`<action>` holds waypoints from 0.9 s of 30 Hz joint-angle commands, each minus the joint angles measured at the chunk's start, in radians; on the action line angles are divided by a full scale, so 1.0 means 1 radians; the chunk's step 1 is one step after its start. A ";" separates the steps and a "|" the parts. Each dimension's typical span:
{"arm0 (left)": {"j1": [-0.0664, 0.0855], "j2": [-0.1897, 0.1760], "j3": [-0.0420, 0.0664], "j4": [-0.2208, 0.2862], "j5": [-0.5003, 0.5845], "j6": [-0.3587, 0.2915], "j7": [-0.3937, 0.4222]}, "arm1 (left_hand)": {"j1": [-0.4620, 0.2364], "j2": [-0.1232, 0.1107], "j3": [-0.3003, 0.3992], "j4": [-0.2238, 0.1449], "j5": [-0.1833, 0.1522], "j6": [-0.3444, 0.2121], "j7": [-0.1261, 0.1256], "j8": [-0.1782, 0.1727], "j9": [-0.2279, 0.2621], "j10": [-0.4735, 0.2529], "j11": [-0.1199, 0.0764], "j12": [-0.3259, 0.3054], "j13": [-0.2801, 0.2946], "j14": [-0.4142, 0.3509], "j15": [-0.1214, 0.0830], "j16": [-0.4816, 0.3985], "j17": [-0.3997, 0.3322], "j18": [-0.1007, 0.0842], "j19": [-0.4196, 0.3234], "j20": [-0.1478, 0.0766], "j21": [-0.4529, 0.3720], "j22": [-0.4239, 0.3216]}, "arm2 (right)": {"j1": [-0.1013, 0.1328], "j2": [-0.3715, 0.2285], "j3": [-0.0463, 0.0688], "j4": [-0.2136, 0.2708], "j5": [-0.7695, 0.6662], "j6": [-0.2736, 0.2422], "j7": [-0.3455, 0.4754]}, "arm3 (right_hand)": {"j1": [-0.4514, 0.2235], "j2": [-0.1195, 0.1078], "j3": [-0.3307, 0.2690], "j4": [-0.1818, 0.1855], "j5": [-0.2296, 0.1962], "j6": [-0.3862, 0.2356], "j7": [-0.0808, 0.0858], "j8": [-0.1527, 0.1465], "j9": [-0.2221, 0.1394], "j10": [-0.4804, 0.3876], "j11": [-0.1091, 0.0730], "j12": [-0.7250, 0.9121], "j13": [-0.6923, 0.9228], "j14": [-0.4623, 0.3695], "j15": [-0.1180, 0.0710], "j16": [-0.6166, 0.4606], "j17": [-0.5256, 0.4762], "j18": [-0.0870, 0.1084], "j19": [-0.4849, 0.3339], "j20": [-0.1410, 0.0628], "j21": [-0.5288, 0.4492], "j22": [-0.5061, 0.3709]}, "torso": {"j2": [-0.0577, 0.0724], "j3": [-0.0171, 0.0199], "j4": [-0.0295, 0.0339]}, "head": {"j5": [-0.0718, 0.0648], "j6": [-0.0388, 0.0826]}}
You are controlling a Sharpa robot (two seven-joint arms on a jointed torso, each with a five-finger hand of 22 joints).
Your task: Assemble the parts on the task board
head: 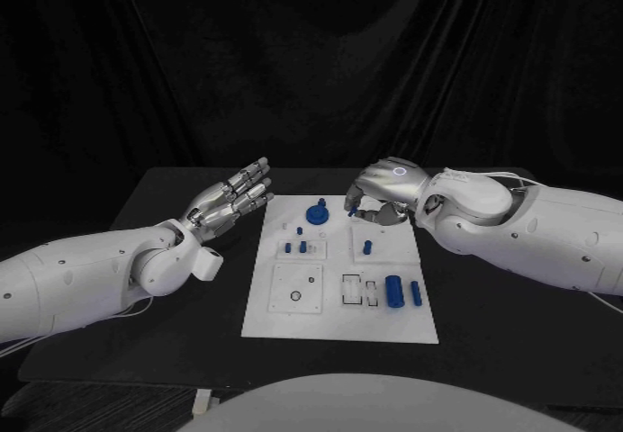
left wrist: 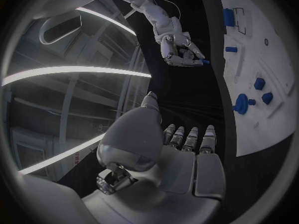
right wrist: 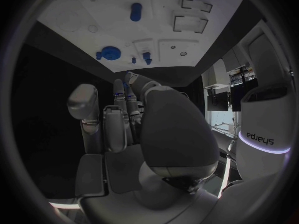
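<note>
The white task board (head: 340, 310) lies in the middle of the black table. On it are a blue round knob (head: 316, 214), two small blue pegs (head: 300, 245), a short peg (head: 367, 246) and two blue cylinders (head: 402, 292). My right hand (head: 385, 193) hovers over the board's far right corner, fingers curled, pinching a small blue part (head: 350, 212); in the left wrist view the same small blue part (left wrist: 204, 62) shows at the tips of my right hand (left wrist: 179, 49). My left hand (head: 234, 200) floats beside the board's far left corner, fingers straight and apart, holding nothing.
The board has empty rectangular slots (head: 355, 288) and a square plate with a small hole (head: 296, 295). In the right wrist view the knob (right wrist: 111, 52) and a peg (right wrist: 136, 11) lie beyond my fingers. Bare black table (head: 519, 333) surrounds the board.
</note>
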State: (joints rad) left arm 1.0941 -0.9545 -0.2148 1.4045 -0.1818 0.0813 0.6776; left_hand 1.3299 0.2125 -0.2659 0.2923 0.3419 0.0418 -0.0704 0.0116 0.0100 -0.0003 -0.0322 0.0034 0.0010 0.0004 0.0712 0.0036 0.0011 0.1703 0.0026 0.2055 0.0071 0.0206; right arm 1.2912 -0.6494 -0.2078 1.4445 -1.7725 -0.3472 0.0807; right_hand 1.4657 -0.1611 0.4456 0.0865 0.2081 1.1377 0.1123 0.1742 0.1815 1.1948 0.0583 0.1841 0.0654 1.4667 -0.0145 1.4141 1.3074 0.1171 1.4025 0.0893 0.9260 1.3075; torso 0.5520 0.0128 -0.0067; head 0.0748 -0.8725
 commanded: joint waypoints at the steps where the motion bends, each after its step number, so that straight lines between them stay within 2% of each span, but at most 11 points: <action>1: -0.002 0.001 0.001 0.004 0.007 -0.017 0.079 | -0.009 0.003 -0.007 -0.001 -0.004 -0.002 -0.004 -0.004 -0.002 0.000 0.002 -0.003 -0.001 0.000 -0.006 -0.004 -0.001 0.008 0.000 -0.003 -0.003 -0.001 | -0.014 0.013 0.001 0.015 -0.002 0.031 -0.032 | -0.004 0.005 -0.007 -0.002 -0.002 0.003 0.001 0.003 0.001 0.008 -0.002 -0.006 0.000 0.055 -0.006 0.000 0.081 -0.005 0.000 -0.006 0.002 0.116 | 0.000 -0.0003 0.0002 | 0.006 0.000; 3: -0.002 0.000 0.001 0.006 0.007 -0.023 0.083 | -0.012 0.006 -0.008 0.000 -0.005 -0.008 0.005 -0.005 -0.003 0.000 -0.006 -0.003 -0.001 0.000 -0.010 -0.004 -0.001 0.008 0.000 -0.010 -0.003 -0.003 | -0.022 0.022 0.001 0.016 -0.002 0.040 -0.033 | -0.004 0.005 -0.007 -0.002 -0.002 0.003 0.001 0.003 0.001 0.008 -0.002 -0.006 0.000 0.055 -0.006 0.000 0.081 -0.005 0.000 -0.006 0.002 0.116 | 0.000 -0.0001 0.0004 | 0.009 0.000; 4: -0.002 -0.001 0.001 0.007 0.007 -0.026 0.085 | -0.015 0.008 -0.010 0.000 -0.005 -0.010 0.021 -0.005 -0.003 0.000 -0.016 -0.003 -0.001 0.000 -0.014 -0.004 -0.001 0.009 0.000 -0.017 -0.004 -0.004 | -0.028 0.028 0.001 0.016 -0.002 0.046 -0.033 | -0.004 0.005 -0.007 -0.002 -0.002 0.003 0.001 0.003 0.001 0.008 -0.002 -0.006 0.000 0.055 -0.006 0.000 0.081 -0.005 0.000 -0.006 0.001 0.116 | 0.000 -0.0002 0.0007 | 0.010 0.000; 8: -0.002 -0.003 0.001 0.009 0.007 -0.037 0.093 | -0.020 0.011 -0.013 0.000 -0.009 -0.020 0.040 -0.007 -0.005 0.000 -0.025 -0.003 -0.001 0.000 -0.021 -0.004 -0.001 0.009 0.000 -0.028 -0.004 -0.005 | -0.051 0.053 0.001 0.010 -0.002 0.069 -0.038 | -0.004 0.005 -0.007 -0.003 -0.002 0.000 0.001 0.001 0.001 0.007 -0.001 -0.008 -0.001 0.055 -0.006 0.000 0.081 -0.005 -0.001 -0.006 -0.001 0.116 | 0.001 0.0002 0.0003 | 0.016 0.000; 13: -0.003 -0.004 0.001 0.011 0.007 -0.045 0.099 | -0.025 0.014 -0.015 0.000 -0.012 -0.023 0.068 -0.007 -0.005 0.000 -0.013 -0.003 -0.001 0.000 -0.024 -0.004 -0.001 0.009 0.000 -0.034 -0.004 -0.005 | -0.084 0.091 0.001 -0.008 -0.017 0.098 -0.045 | -0.003 0.004 -0.006 -0.004 -0.001 -0.001 0.001 0.000 0.002 0.007 -0.001 -0.010 -0.001 0.055 -0.006 0.000 0.080 -0.004 -0.001 -0.006 -0.004 0.115 | 0.001 0.0005 0.0002 | 0.023 0.000; 19: -0.003 -0.002 0.001 0.012 0.007 -0.039 0.095 | -0.025 0.020 -0.014 0.000 -0.006 -0.017 0.079 -0.006 -0.004 0.000 -0.003 -0.003 -0.001 0.000 -0.021 -0.004 -0.001 0.008 0.000 -0.034 -0.004 -0.005 | -0.113 0.125 0.001 -0.027 -0.052 0.110 -0.051 | -0.003 0.004 -0.007 -0.004 -0.001 -0.003 0.002 -0.001 0.002 0.007 -0.001 -0.012 -0.001 0.056 -0.006 0.000 0.080 -0.004 -0.001 -0.007 -0.005 0.115 | 0.001 0.0003 -0.0002 | 0.024 0.000; 27: -0.003 -0.003 0.001 0.014 0.007 -0.031 0.087 | -0.016 0.025 -0.010 -0.002 0.010 -0.012 0.087 -0.005 -0.003 0.000 0.005 -0.003 -0.001 0.000 -0.018 -0.004 -0.001 0.008 0.000 -0.033 -0.003 -0.004 | -0.138 0.160 0.001 -0.043 -0.063 0.123 -0.060 | -0.004 0.002 -0.007 -0.005 0.000 -0.006 0.003 -0.003 0.002 0.006 0.000 -0.014 -0.001 0.055 -0.005 -0.001 0.079 -0.004 -0.002 -0.007 -0.006 0.114 | 0.001 0.0003 -0.0003 | 0.028 0.000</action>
State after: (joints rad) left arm 1.0923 -0.9579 -0.2147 1.4147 -0.1815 0.0484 0.6778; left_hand 1.3126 0.2299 -0.2770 0.2924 0.3472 0.0288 0.0111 0.0078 0.0057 0.0000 -0.0355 0.0034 0.0015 0.0021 0.0516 0.0036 0.0017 0.1703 0.0024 0.1806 0.0071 0.0164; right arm 1.1563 -0.4917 -0.2080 1.4024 -1.8114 -0.2461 0.0486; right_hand 1.4659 -0.1613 0.4430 0.0839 0.2074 1.1343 0.1122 0.1681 0.1817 1.1947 0.0584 0.1742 0.0654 1.4666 -0.0144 1.4141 1.3073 0.1171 1.4025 0.0893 0.9259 1.3074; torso 0.5527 0.0131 -0.0064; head 0.1019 -0.8725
